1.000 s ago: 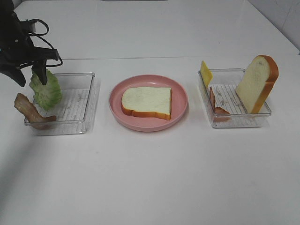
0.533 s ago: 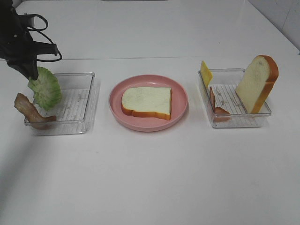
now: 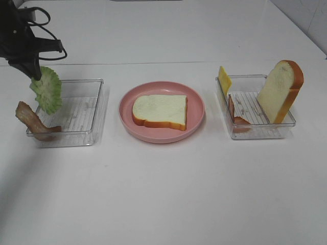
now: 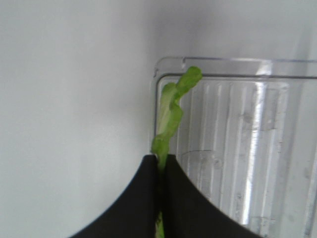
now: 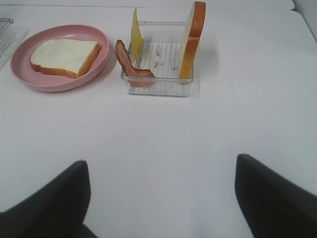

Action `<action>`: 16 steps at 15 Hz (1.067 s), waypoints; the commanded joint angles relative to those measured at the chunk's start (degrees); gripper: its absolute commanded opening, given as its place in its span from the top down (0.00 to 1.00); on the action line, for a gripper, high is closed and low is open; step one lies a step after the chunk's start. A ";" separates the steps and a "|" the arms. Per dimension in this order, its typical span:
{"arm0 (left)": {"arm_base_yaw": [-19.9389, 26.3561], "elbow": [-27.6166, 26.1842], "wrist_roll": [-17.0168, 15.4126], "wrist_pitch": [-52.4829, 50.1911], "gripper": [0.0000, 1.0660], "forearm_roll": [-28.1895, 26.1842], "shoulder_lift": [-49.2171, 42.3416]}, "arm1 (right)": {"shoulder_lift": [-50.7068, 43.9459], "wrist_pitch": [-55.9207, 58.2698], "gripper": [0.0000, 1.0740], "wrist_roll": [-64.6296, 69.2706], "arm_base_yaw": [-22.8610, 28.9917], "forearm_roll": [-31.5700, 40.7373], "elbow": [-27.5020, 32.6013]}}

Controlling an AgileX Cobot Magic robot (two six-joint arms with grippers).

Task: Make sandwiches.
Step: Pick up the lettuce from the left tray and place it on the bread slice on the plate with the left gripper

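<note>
My left gripper [image 3: 33, 73] is shut on the top edge of a green ruffled lettuce leaf [image 3: 46, 94] and holds it above the left clear tray [image 3: 84, 115]. In the left wrist view the black fingers [image 4: 141, 198] pinch the leaf [image 4: 171, 109] over the tray [image 4: 237, 139]. A bacon strip [image 3: 31, 120] leans on that tray's left rim. A white bread slice [image 3: 160, 111] lies on the pink plate [image 3: 127, 120]. My right gripper [image 5: 159, 163] is open and empty over bare table, out of the exterior high view.
The right clear tray [image 3: 255, 133] holds an upright bread slice [image 3: 280, 91], a yellow cheese slice [image 3: 224, 79] and a bacon strip [image 3: 236, 115]. The right wrist view shows the same tray [image 5: 158, 88], plate [image 5: 29, 82] and bread [image 5: 64, 55].
My left gripper went from open around the lettuce to shut on it, and has lifted the leaf a little. The right side has not changed.
</note>
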 commanded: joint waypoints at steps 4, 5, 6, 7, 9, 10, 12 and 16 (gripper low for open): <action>-0.23 -3.84 5.50 -1.03 1.00 -15.76 -5.56 | -0.74 -0.52 0.29 -0.23 -0.34 -0.06 -0.06; -0.23 -3.84 6.30 -1.43 1.00 -18.33 -5.84 | -0.74 -0.52 0.29 -0.23 -0.34 -0.06 -0.06; -0.29 -3.84 8.25 -1.83 1.00 -23.26 -5.96 | -0.74 -0.52 0.29 -0.23 -0.34 -0.06 -0.06; -2.06 -3.84 12.09 -2.75 1.00 -32.31 -5.79 | -0.74 -0.52 0.29 -0.23 -0.34 -0.11 -0.06; -4.58 -3.84 13.87 -4.35 1.00 -36.50 -5.27 | -0.74 -0.52 0.29 -0.23 -0.34 -0.11 -0.06; -6.65 -3.84 14.95 -5.33 1.00 -39.13 -4.64 | -0.74 -0.52 0.29 -0.23 -0.34 0.00 -0.06; -10.60 -3.84 16.50 -7.05 1.00 -43.60 -2.18 | -0.74 -0.52 0.29 -0.23 -0.34 -0.06 -0.06; -16.90 -3.84 22.98 -8.25 1.00 -56.44 6.82 | -0.74 -0.52 0.29 -0.23 -0.34 -0.06 -0.06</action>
